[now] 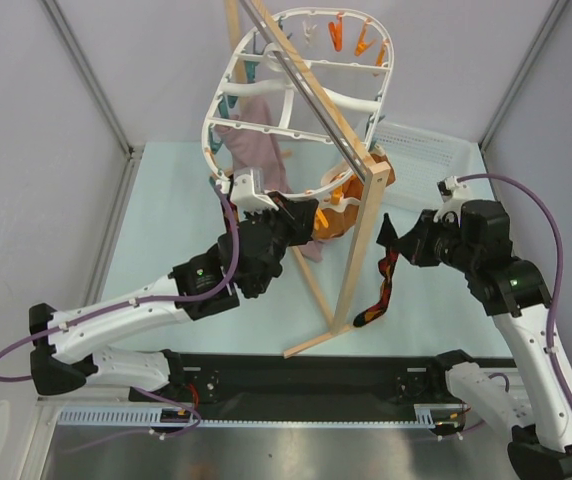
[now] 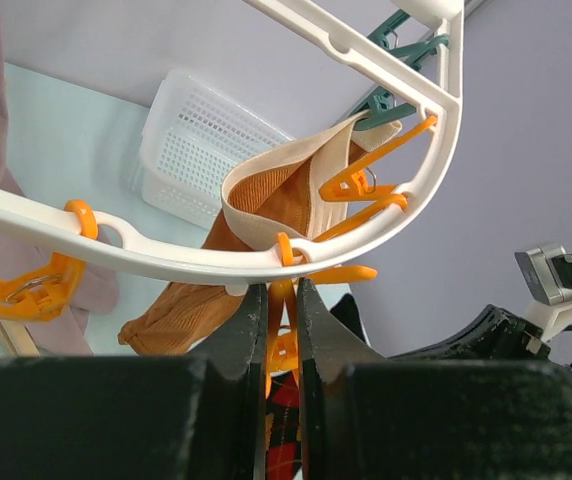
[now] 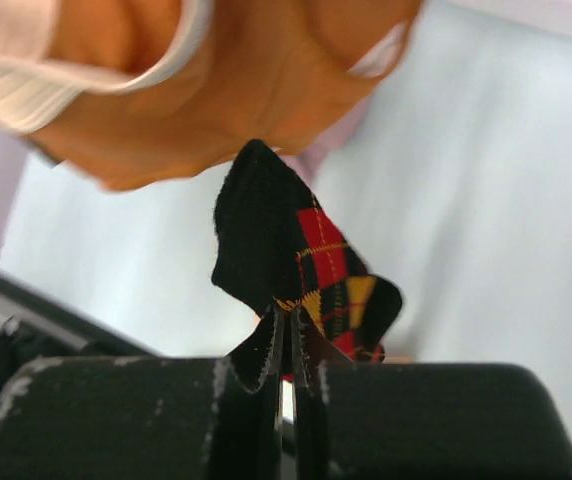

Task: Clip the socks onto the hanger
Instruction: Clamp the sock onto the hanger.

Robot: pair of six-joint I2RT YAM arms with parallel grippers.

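Checked sock point(image 3: 311, 260) — in gripper point(image 3: 284, 335) pinch

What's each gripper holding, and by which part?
Right gripper pinches a sock near its black end, the rest hanging below. Left gripper is shut on an orange clip that hangs from the hanger.

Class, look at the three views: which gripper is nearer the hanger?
Left. The left gripper sits just under the rim of the hanger, closed on an orange clip hanging from it. The right gripper holds a sock off to the right, beyond the wooden stand.
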